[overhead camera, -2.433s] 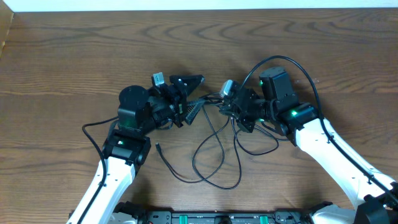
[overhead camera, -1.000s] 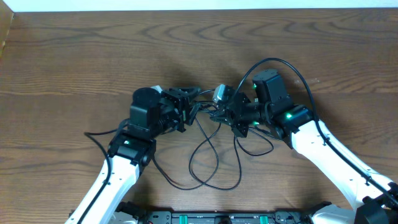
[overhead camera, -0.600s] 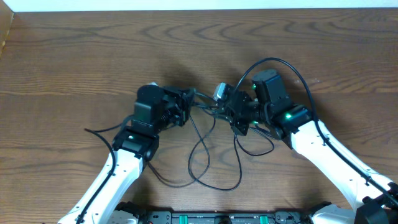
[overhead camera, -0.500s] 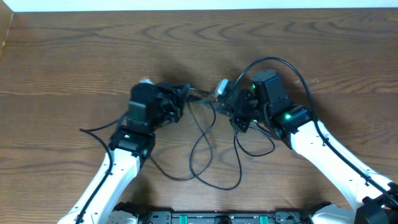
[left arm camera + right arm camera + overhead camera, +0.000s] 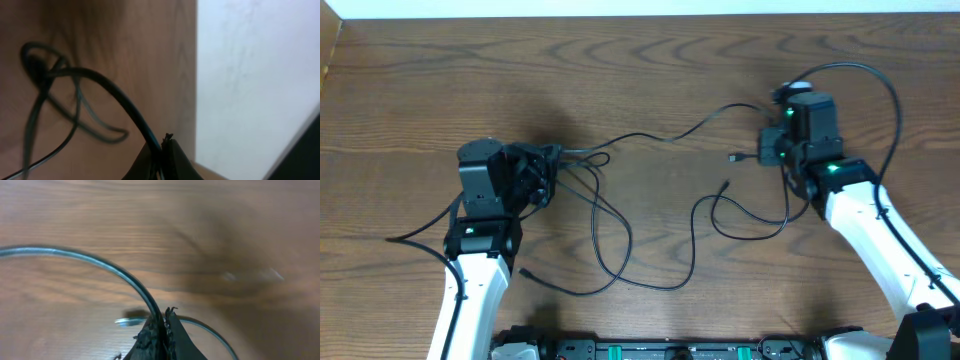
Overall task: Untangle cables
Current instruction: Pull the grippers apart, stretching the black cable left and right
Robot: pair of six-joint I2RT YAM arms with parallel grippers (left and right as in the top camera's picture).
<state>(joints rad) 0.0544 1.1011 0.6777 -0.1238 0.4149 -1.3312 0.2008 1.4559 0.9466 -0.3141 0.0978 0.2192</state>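
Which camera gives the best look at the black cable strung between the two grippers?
The overhead view: the black cable shows along its whole run from the left gripper to the right gripper. Each wrist view shows only a short, blurred arc of it leaving its shut gripper.

Brown wooden table (image 5: 420, 80) carries loose thin black cables (image 5: 691, 245).

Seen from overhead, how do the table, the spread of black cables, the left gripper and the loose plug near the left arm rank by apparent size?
1. table
2. black cables, sprawled across the middle
3. left gripper
4. loose plug, tiny
The gaps are large, so the order is clear.
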